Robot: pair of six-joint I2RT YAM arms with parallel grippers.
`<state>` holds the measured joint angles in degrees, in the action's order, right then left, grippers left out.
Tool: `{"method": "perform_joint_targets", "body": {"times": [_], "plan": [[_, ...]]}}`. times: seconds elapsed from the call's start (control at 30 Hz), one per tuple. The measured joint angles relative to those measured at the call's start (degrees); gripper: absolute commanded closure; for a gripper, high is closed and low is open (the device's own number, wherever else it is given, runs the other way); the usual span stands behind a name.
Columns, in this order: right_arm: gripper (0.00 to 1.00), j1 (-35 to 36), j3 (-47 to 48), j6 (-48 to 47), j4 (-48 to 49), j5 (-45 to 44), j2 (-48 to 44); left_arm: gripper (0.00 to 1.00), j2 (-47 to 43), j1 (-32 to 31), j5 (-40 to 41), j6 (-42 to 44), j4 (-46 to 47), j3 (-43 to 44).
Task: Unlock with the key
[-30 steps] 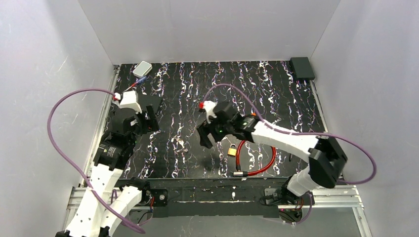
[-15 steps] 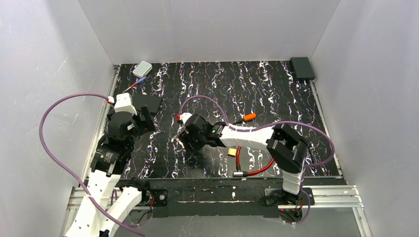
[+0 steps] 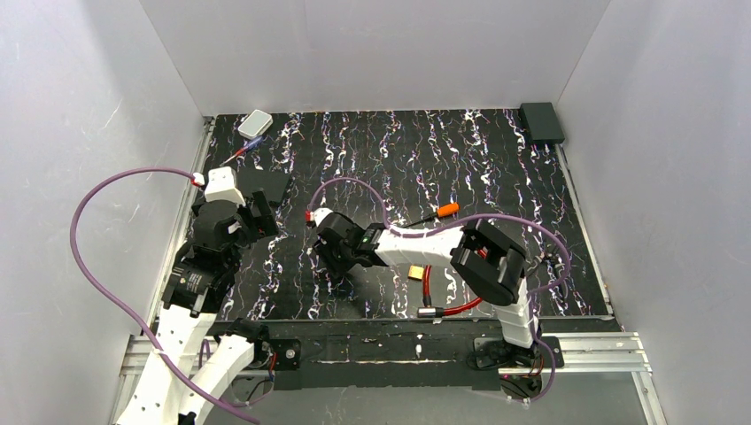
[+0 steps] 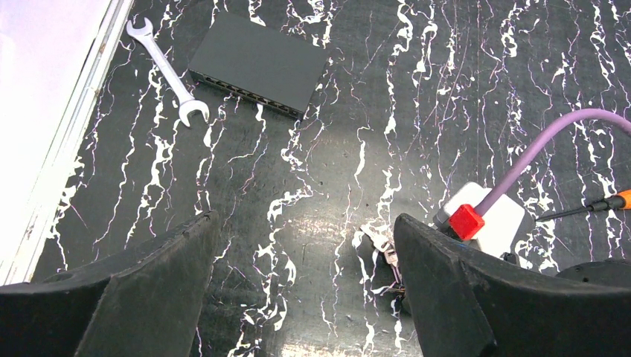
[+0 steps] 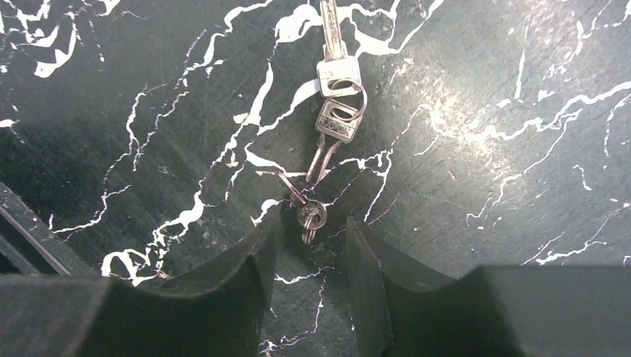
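Note:
A bunch of small silver keys (image 5: 331, 111) on a ring lies flat on the black marbled mat. My right gripper (image 5: 311, 223) is low over it, jaws a little apart, with the smallest key (image 5: 310, 214) lying between the fingertips and not pinched. In the top view the right gripper (image 3: 334, 254) covers the keys. The brass padlock (image 3: 414, 274) beside a red cable loop (image 3: 460, 288) lies to its right. My left gripper (image 4: 305, 230) is wide open and empty, hovering left of the keys (image 4: 381, 244).
An orange-headed tool with a thin black shaft (image 3: 438, 212) lies behind the right arm. A silver wrench (image 4: 167, 71) and a flat black box (image 4: 257, 63) lie at the left. A white box (image 3: 255, 123) and another black box (image 3: 541, 122) sit at the back.
My right arm has swung left and come down over the keys. The left arm shifted slightly, then held still.

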<state>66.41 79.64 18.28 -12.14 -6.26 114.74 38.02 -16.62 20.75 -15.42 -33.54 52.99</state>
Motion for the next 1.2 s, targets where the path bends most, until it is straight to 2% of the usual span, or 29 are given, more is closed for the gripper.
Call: {"method": "perform_joint_targets", "body": {"times": [0.1,0.3,0.47,0.57,0.93,1.2], "plan": [[0.59,0.09,0.02,0.0,-0.5,-0.33,0.63,0.14,0.0,0.0,-0.02,-0.02,0.0,0.0],[0.77,0.11,0.37,-0.04,-1.18,-1.18,1.51,0.14,0.0,0.0,-0.17,0.0,0.0,0.0],[0.86,0.09,0.83,-0.2,-1.2,-1.77,1.95,0.14,0.0,0.0,-0.17,0.0,0.0,0.0],[0.99,0.09,0.83,-0.35,-1.16,-2.1,1.99,0.14,0.0,0.0,-0.17,0.0,0.0,0.0],[0.99,0.09,-4.0,-0.2,3.39,-2.49,-0.55,0.14,-0.22,0.0,-1.81,0.24,0.2,-0.07],[0.99,0.09,-10.16,1.01,4.31,-4.17,-6.23,0.13,-0.85,0.0,-9.46,1.14,2.71,-1.22]]}}
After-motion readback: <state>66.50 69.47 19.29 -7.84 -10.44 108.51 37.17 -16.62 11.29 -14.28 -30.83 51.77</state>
